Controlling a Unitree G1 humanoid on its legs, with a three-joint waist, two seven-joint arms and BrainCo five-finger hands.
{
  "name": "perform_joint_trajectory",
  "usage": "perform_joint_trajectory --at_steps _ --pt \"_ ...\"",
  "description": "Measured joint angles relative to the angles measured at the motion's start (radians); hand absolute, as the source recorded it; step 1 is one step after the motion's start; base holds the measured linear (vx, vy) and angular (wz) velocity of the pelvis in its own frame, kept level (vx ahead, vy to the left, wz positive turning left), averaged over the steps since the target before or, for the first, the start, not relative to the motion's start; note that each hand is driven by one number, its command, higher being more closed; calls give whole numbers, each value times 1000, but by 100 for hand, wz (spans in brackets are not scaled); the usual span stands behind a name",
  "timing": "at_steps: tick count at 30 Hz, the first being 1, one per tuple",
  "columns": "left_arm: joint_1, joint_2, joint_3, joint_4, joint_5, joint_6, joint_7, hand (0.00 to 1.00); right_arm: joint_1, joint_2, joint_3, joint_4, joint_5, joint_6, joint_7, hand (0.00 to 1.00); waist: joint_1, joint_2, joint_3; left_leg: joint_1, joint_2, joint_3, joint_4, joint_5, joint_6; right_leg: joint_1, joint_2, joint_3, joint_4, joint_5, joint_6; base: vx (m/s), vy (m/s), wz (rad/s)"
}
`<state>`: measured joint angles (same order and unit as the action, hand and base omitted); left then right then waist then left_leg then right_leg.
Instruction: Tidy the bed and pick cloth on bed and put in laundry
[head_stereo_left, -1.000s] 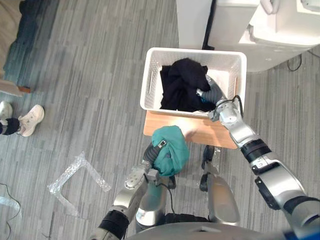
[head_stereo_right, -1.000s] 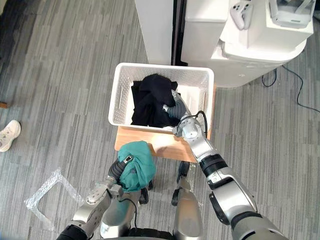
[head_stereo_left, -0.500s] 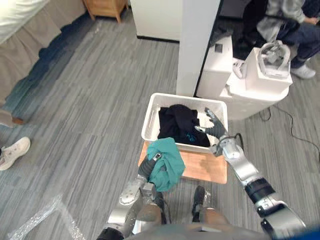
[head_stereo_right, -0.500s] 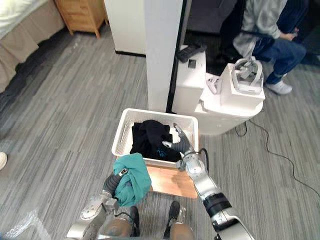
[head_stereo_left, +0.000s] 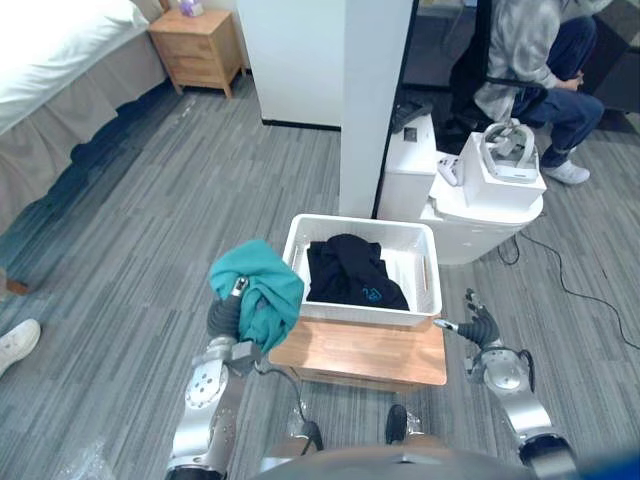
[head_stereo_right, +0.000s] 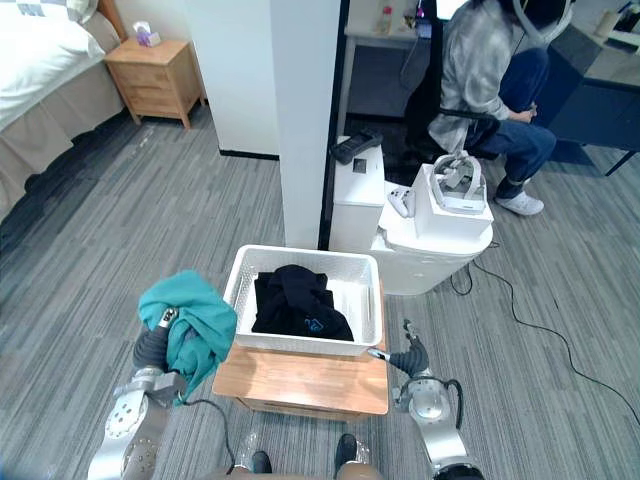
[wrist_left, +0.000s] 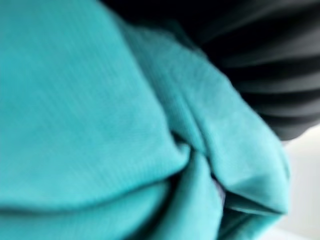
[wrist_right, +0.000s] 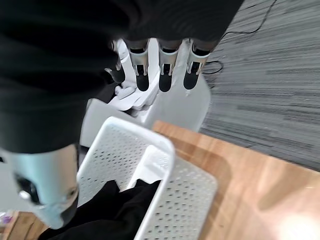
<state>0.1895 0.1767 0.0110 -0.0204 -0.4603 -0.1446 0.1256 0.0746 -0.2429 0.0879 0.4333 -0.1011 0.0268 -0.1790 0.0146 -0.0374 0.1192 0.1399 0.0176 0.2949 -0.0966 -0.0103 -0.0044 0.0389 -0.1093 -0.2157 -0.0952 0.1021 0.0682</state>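
Two hands we log: left hand (head_stereo_left: 223, 317) grasps crumpled teal cloth (head_stereo_left: 260, 283) beside white perforated plastic basket (head_stereo_left: 360, 316) holding black clothing (head_stereo_left: 350, 272); right hand (head_stereo_left: 484, 330) released, fingers straight, near wooden tabletop (head_stereo_left: 360, 352).

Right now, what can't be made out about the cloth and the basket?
1. The teal cloth: bunched in the left hand in the eye views and blurred against the left wrist camera, so its garment type is unclear.
2. Floor of the basket: partly hidden under the black clothes, both eye views.
3. The small mark on the black clothes: too small to read.
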Motion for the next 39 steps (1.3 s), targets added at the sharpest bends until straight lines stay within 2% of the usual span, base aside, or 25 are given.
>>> perform_joint_trajectory --at_steps 4,8,13,16,18,20,21,22,23,25,26,29,32,35,39 --pt "-52 0 -1 -9 7 0 38 100 15 9 0 41 2 5 11 0 -12 2 -12 13 0 18 0 -2 -3 5 2 17 0 0 0 -21 -10 -13" --pt "-96 7 -3 -13 80 4 61 100 69 28 -2 65 14 7 18 0 -30 7 -19 22 2 39 -3 -10 -14 7 7 40 0 1 -1 -26 -9 -14" --pt "-157 51 -3 -12 178 57 102 100 175 77 -1 61 105 -29 -2 0 -46 7 -29 53 13 80 -5 -26 -21 22 21 83 0 5 -6 -19 -11 -24" --pt "-269 128 3 63 183 71 105 100 233 77 -2 12 125 -48 -4 0 -56 -6 -36 49 21 123 -6 -35 -19 2 32 118 0 4 -12 -18 -15 -34" --pt "-398 195 18 167 218 72 118 100 249 78 -2 -24 129 -58 -4 0 -72 -25 -28 20 31 170 -6 -35 -20 -41 41 149 0 4 -15 -39 -33 -36" --pt "-502 242 18 235 221 70 123 100 233 77 -2 -25 139 -72 -9 0 -82 -49 -6 -12 35 195 -6 -28 -29 -82 43 160 5 11 -17 -34 -43 -17" --pt "-562 271 15 270 230 68 127 100 220 76 -3 -25 150 -81 -16 0 -86 -51 16 -37 35 204 -6 -21 -30 -113 45 171 12 15 -16 -37 -44 -23" --pt "-636 310 1 313 262 64 148 100 197 75 -8 -25 170 -100 -24 0 -94 -76 48 -60 35 216 -6 -9 -30 -142 46 180 14 25 -9 -35 -46 -21" --pt "-706 345 -20 360 288 61 165 100 172 74 -22 -23 179 -114 -26 0 -105 -80 94 -78 34 217 -5 -3 -30 -161 46 186 15 38 -10 -29 -37 -16" --pt "-779 373 -47 423 312 61 170 100 156 73 -40 -21 190 -131 -30 0 -112 -76 135 -90 32 226 -5 4 -36 -184 47 204 18 57 -15 5 0 -19" --pt "-844 398 -75 482 332 62 184 100 125 68 -42 -20 205 -143 -31 0 -113 -72 167 -110 34 244 2 13 -28 -209 52 232 25 71 -16 38 23 -28" --pt "-954 433 -133 542 356 61 192 100 88 68 -41 -23 217 -183 -30 0 -119 -77 227 -133 41 249 29 6 -31 -235 55 253 35 84 -17 62 21 -11" --pt "-1001 444 -167 560 370 61 186 100 55 68 -39 -24 235 -209 -27 0 -128 -76 276 -173 53 255 87 -28 -28 -262 55 285 43 95 -16 48 20 -8" --pt "-994 436 -207 579 374 65 162 100 25 68 -38 -24 247 -212 -27 0 -131 -74 298 -202 54 266 124 -51 -23 -282 48 293 44 96 -15 32 13 -11" --pt "-938 380 -243 584 375 71 130 100 -12 68 -33 -22 255 -214 -27 0 -133 -69 321 -254 67 271 210 -103 -14 -305 44 319 44 100 -10 -2 17 -9"
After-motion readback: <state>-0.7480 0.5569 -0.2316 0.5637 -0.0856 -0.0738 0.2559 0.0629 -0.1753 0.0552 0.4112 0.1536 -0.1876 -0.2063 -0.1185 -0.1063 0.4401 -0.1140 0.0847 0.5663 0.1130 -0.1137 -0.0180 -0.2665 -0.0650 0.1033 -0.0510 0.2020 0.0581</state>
